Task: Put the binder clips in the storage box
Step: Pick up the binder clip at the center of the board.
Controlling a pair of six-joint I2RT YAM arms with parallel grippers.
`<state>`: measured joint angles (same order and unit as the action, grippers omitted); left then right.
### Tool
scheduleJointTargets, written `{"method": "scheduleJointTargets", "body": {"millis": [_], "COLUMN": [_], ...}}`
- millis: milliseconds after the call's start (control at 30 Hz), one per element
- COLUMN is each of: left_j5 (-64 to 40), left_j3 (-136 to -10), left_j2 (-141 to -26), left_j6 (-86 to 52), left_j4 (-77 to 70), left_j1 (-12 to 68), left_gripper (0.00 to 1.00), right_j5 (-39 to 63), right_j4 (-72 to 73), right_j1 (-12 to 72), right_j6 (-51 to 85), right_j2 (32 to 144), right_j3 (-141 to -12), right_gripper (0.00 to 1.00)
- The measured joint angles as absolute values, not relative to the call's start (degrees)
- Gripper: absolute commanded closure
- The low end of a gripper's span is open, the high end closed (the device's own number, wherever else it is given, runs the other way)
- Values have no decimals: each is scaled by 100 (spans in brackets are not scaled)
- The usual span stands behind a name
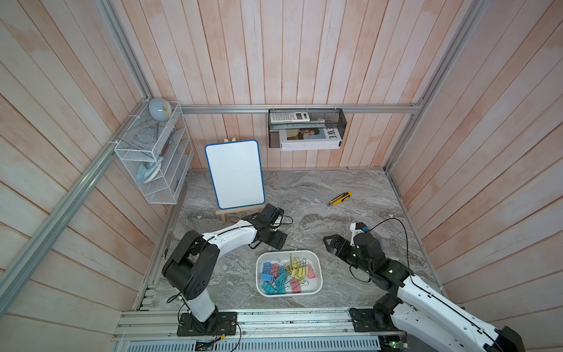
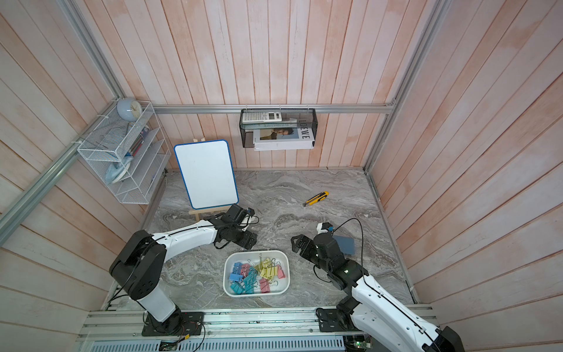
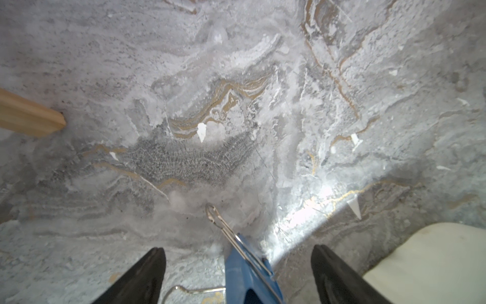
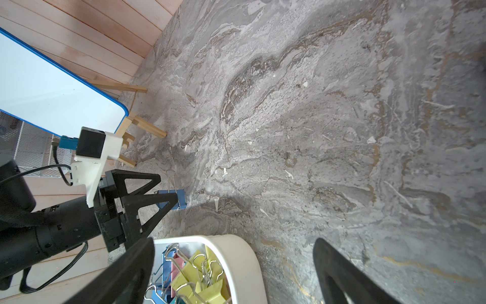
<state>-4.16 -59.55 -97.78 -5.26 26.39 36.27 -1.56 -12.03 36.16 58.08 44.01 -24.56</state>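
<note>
Blue clip (image 3: 246,271) sits on the worktop (image 1: 304,198) between our left jaws, spread wide and gripping nothing; we think they mean to pinch it. The white box (image 1: 320,274) stands just beside them. Our right jaws gape, empty.

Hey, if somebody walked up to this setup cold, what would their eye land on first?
Probably the white storage box at the front centre of the marble table, heaped with pastel binder clips. Next, one blue clip on the table just outside it, inside the open left claw, and the blue-framed whiteboard standing at the back.
</note>
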Motion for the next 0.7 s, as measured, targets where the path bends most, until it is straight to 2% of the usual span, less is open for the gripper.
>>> {"method": "scheduleJointTargets", "body": {"millis": [100, 333, 500, 700], "left_j5": [-405, -281, -235, -126], "left_j3": [-5955, -5955, -5951, -5894], "left_j2": [-9878, -9988, -9988, -9985], "left_j6": [-510, -469, -504, -609], "left_j4": [2657, 2696, 2613, 2508], "left_j1": [3627, 3616, 3616, 3599], "left_gripper": [6, 22, 36, 57], "right_j5": [-156, -156, -156, -156], "right_j4": [-1205, -1205, -1205, -1227], "right_j1": [3616, 3616, 3616, 3616], "right_j6": [5837, 5848, 5850, 5852], "right_j2": [4392, 4359, 4359, 4318], "right_j3": [-2412, -2408, -2405, -2405], "right_gripper": [2, 2, 2, 2]}}
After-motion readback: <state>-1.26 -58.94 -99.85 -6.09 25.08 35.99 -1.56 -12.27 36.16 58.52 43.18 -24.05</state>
